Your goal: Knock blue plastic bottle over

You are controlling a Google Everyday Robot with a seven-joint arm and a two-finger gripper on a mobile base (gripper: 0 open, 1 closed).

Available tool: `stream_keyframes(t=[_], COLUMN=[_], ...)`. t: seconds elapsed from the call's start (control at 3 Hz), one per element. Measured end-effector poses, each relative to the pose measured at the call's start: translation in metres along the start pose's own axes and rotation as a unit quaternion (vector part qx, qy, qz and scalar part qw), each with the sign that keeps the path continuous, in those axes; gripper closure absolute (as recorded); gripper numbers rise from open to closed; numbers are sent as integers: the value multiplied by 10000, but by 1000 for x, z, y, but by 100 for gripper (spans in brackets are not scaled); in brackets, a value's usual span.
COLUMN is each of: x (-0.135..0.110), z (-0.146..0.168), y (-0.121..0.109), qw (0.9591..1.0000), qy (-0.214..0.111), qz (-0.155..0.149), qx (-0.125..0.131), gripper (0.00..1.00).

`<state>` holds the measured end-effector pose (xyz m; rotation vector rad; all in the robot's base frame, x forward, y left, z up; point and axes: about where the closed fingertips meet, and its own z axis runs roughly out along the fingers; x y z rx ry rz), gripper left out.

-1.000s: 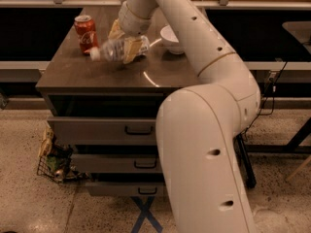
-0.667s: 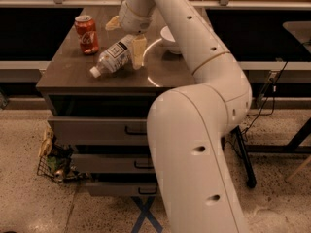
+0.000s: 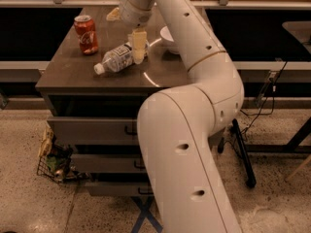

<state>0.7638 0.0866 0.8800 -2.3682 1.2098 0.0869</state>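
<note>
The blue plastic bottle (image 3: 118, 58) is a clear bottle with a white cap and a printed label. It lies on its side on the dark tabletop (image 3: 73, 72), cap pointing to the front left. My gripper (image 3: 127, 30) hovers just behind and above the bottle's base. It is open and empty, with one yellowish finger (image 3: 138, 45) hanging down over the base end and the other at the back left. The red soda can (image 3: 86, 34) stands upright to the left of the bottle.
A white bowl (image 3: 167, 38) sits on the table right of the gripper, partly hidden by my arm. Drawers (image 3: 92, 130) are below the tabletop. A wire basket with clutter (image 3: 54, 160) sits on the floor at the left. A dark stand (image 3: 241, 152) is on the right.
The bottle has dropped from a tilted pose at the gripper to lying flat on the table, nearer the front. The gripper has barely moved.
</note>
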Motion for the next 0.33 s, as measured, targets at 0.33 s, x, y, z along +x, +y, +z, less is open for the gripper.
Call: stream_keyframes(t=[0.33], x=[1], z=[3], y=[-9], qw=[9999], qy=[8], qz=[7], qx=[150], gripper=[0])
